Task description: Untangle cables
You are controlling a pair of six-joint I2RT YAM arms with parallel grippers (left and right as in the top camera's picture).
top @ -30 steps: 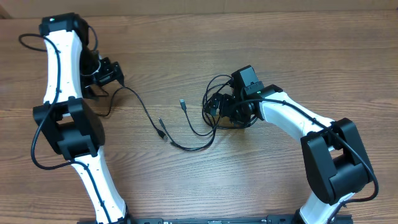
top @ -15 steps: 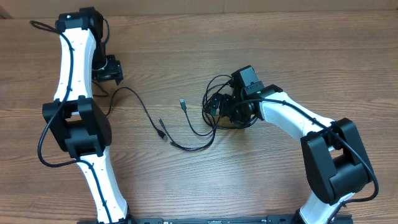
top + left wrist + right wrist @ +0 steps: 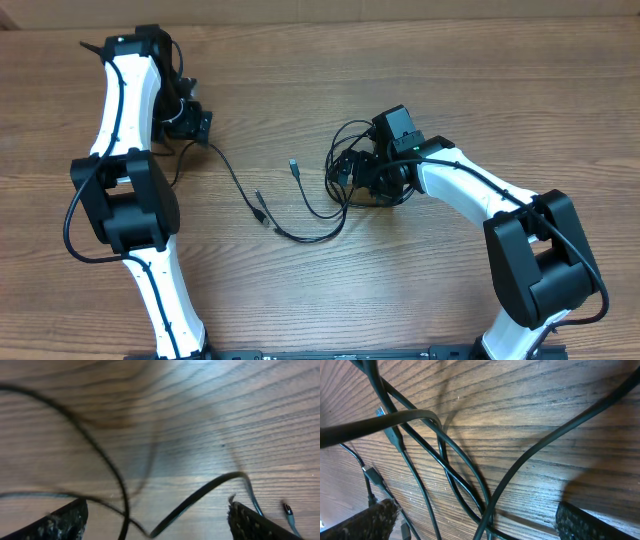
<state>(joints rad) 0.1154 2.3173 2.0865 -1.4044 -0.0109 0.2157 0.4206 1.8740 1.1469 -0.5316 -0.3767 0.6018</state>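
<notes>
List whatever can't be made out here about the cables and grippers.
- Tangle: in the overhead view its right side is covered by the right arm and the right gripper, so the crossings there can't be traced.
- Long cable: in the overhead view its far end is hidden under the left gripper.
- Left wrist view: the cables are partly blurred but can be told apart.
- Plugs: too small in the overhead view to identify.

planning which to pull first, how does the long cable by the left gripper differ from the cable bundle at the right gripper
The long cable lies as one open strand curving across the table; the cable bundle is several loops crossing one another. The long cable trails from the left gripper toward the centre; the cable bundle sits bunched under the right gripper. Both are thin and black.
</notes>
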